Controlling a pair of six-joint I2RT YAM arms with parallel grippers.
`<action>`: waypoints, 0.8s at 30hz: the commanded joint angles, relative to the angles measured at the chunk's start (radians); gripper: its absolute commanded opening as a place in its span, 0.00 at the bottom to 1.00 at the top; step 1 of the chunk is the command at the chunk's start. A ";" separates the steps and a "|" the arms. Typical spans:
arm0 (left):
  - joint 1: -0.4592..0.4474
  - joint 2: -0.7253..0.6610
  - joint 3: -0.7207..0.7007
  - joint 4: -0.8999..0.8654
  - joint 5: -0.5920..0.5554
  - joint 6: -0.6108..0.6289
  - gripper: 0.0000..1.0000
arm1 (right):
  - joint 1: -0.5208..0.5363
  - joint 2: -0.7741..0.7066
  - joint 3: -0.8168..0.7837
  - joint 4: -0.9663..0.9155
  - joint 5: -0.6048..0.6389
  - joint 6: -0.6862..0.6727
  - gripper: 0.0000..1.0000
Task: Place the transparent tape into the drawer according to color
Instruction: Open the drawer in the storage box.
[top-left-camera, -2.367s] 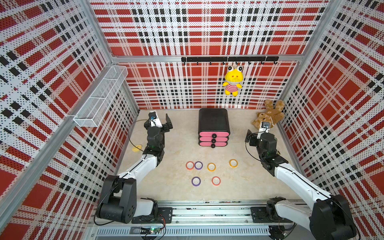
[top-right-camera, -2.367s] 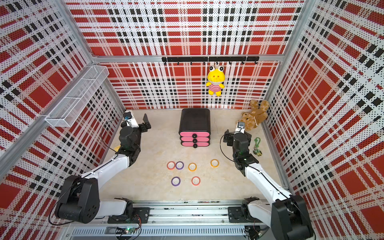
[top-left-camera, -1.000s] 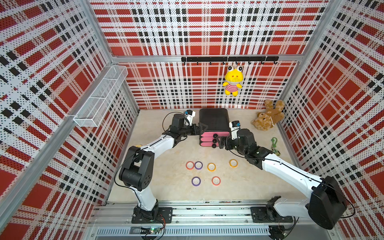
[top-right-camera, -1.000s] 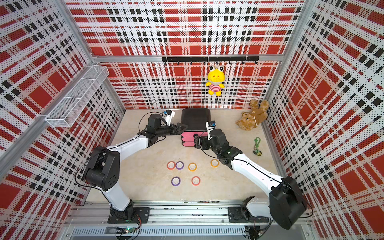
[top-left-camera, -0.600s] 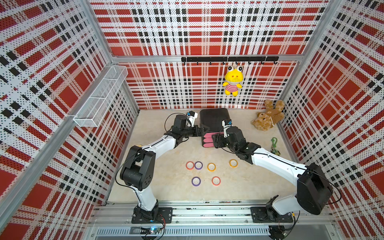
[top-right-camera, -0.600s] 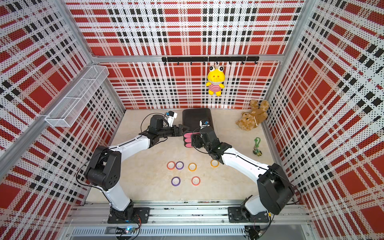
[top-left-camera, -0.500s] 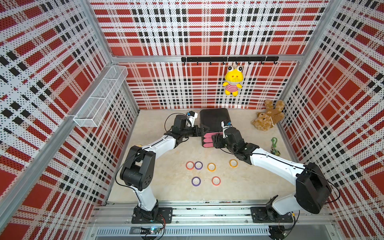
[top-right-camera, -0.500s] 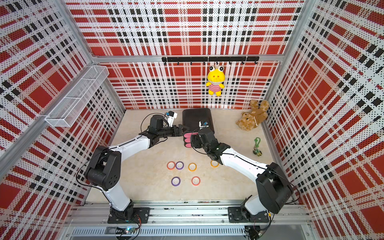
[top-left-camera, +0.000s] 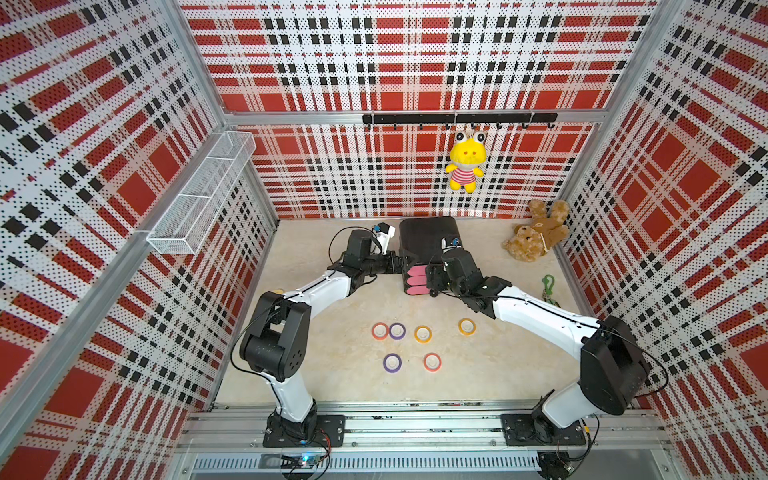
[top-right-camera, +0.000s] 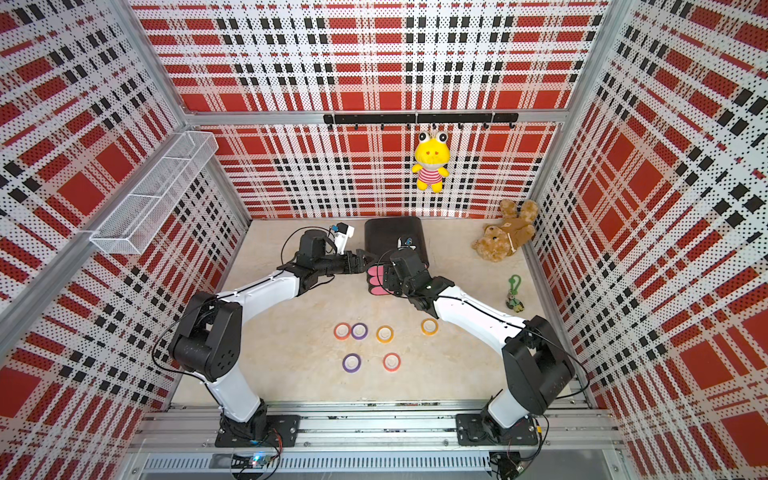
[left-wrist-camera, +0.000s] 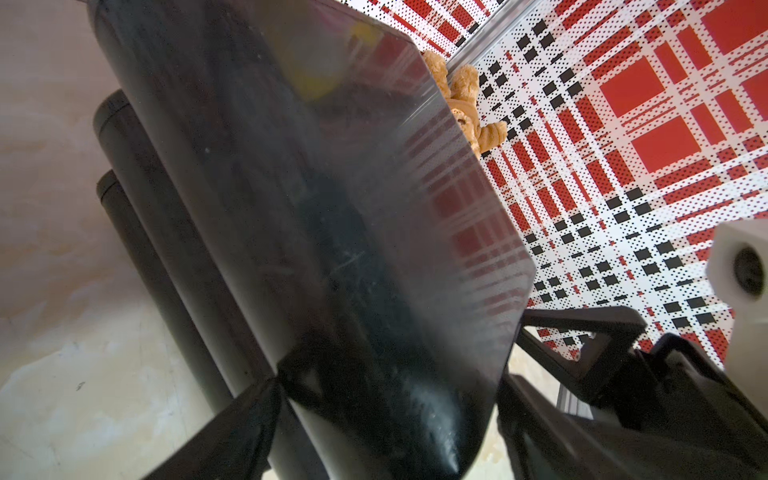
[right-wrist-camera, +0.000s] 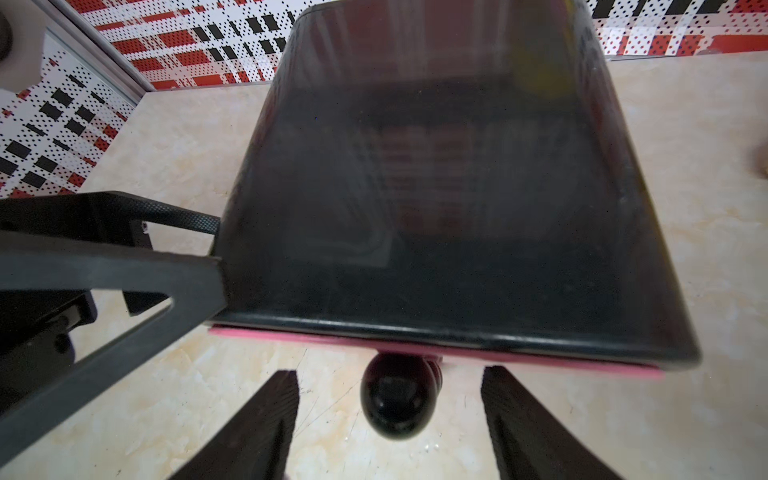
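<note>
Six rolls of transparent tape lie flat on the floor in both top views: red (top-left-camera: 380, 331), purple (top-left-camera: 397, 331), orange (top-left-camera: 423, 333), orange (top-left-camera: 467, 326), purple (top-left-camera: 392, 363) and red (top-left-camera: 432, 362). Behind them stands the black drawer cabinet (top-left-camera: 428, 241) with pink drawer fronts (top-left-camera: 415, 280). My left gripper (top-left-camera: 401, 264) (left-wrist-camera: 388, 378) clasps the cabinet's front left corner, one finger on each side. My right gripper (top-left-camera: 430, 279) (right-wrist-camera: 390, 374) is open in front of the top drawer. Its fingers (right-wrist-camera: 270, 415) flank the black knob (right-wrist-camera: 395, 399) with a gap on both sides.
A brown teddy bear (top-left-camera: 536, 230) lies at the back right and a green keychain (top-left-camera: 549, 286) by the right wall. A yellow plush frog (top-left-camera: 466, 162) hangs from the hook rail. A wire basket (top-left-camera: 203, 191) is mounted on the left wall.
Both arms swung in from the sides to the cabinet. The right gripper swung left from beside the teddy bear to the top knob and narrowed. The left jaws narrowed slightly at the corner.
</note>
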 joint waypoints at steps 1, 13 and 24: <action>0.007 -0.019 -0.012 -0.005 0.022 0.017 0.89 | -0.015 0.032 0.046 -0.069 -0.045 -0.003 0.76; 0.012 -0.024 -0.008 -0.010 0.028 0.018 0.86 | -0.035 0.039 0.057 -0.089 -0.088 0.015 0.56; 0.019 -0.029 -0.006 -0.010 0.031 0.014 0.85 | -0.037 0.030 0.046 -0.092 -0.111 0.021 0.36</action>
